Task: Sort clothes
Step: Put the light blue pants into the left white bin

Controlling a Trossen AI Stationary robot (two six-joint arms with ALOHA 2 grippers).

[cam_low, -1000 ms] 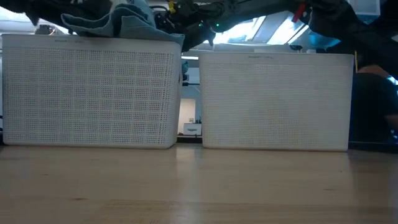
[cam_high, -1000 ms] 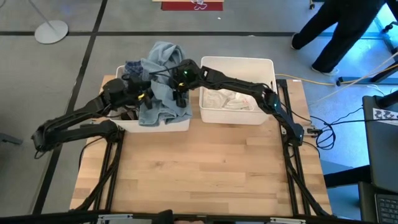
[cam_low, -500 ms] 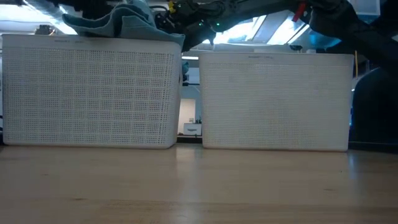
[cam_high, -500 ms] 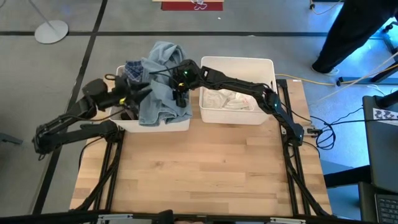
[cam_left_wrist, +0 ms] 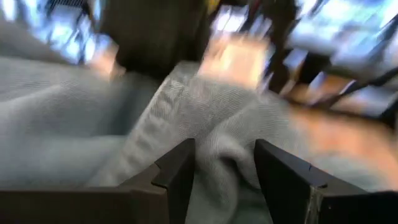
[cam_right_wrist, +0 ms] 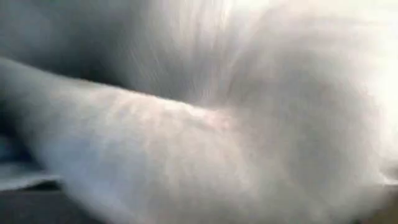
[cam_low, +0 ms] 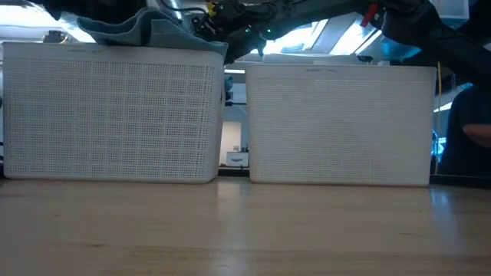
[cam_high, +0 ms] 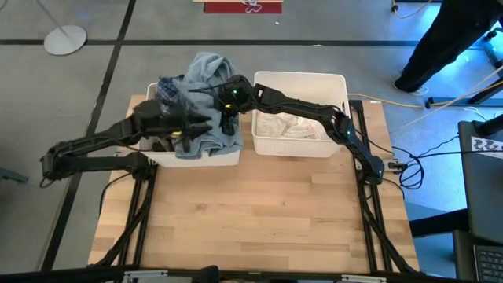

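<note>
High view: light blue denim garment heaped over left bin, w/ blue plaid behind it; white clothes in right bin. Left tool on the denim near bin's front; right tool pressed into the same heap by the gap between bins, fingers can't tell. Tabletop in front is bare, room to swing.

Low view: denim spills above left bin's rim; bin walls tall, so lift high to get over the edge.

Left wrist view: fingers apart, denim fold between them. Soft, floppy, prob. fairly heavy; pinch that raised fold.

Right wrist view: only cloth close up.
</note>
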